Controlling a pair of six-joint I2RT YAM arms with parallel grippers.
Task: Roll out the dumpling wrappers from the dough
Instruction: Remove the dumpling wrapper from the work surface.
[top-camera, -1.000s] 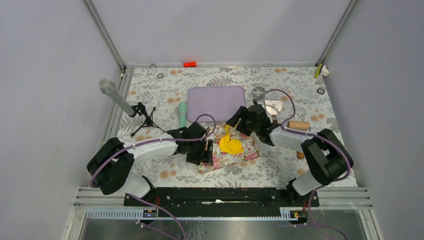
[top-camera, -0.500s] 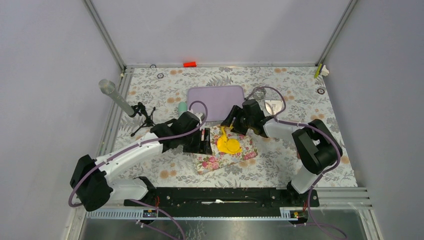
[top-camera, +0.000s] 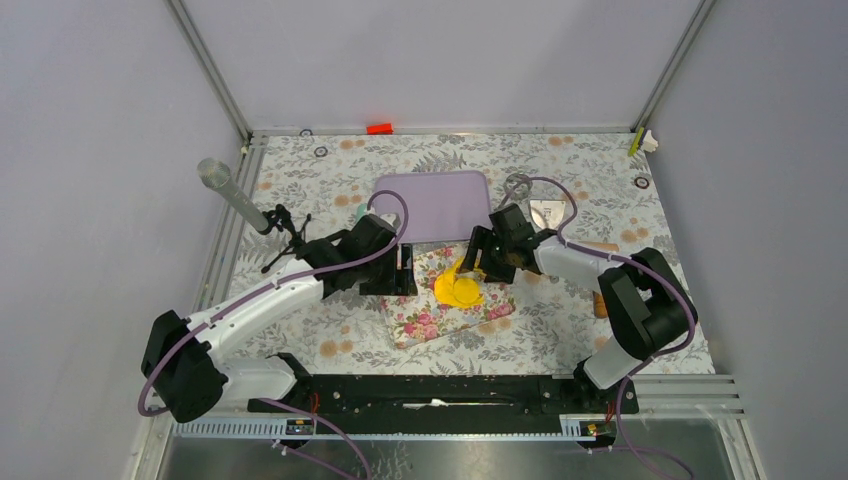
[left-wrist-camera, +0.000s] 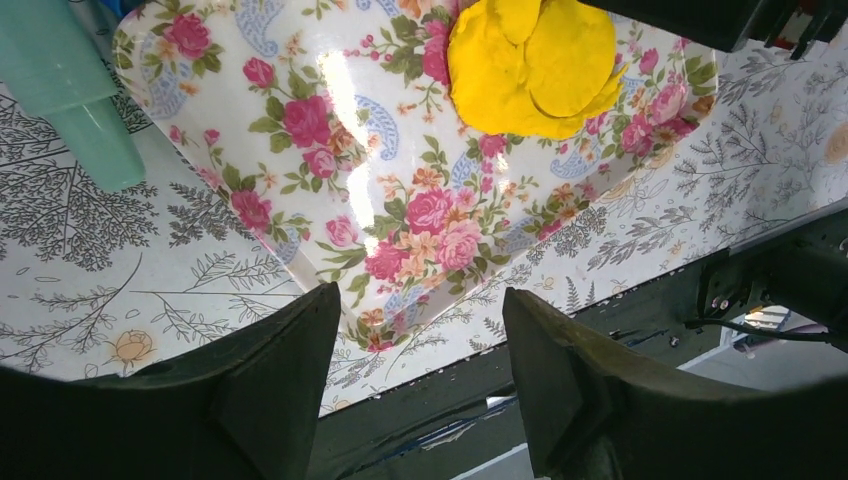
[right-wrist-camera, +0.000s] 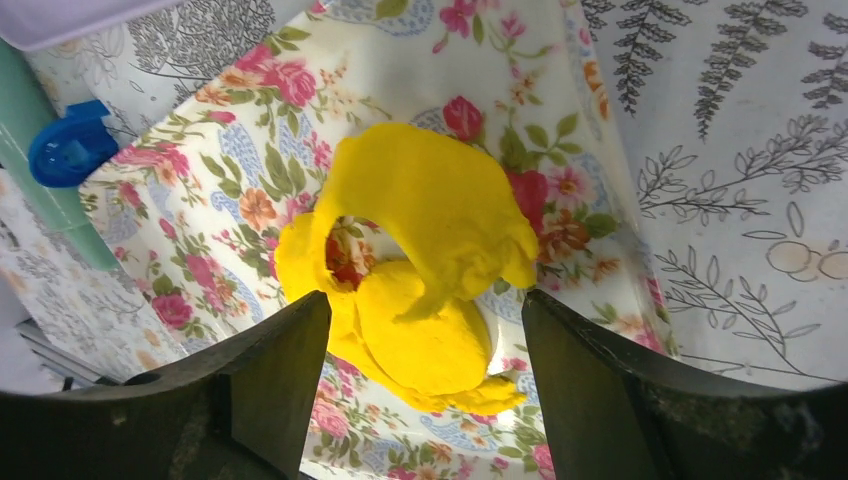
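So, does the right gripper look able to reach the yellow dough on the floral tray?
Probably yes: the right gripper hangs open directly over the dough on the floral tray, nothing between them, and the left gripper sits at the tray's left side.

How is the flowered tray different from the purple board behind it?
The tray is printed with pink roses; the board is plain lilac. The tray lies turned at an angle to the table edge; the board lies square to it. The tray carries yellow dough; the board shows none. Both are flat rectangles with rounded corners.
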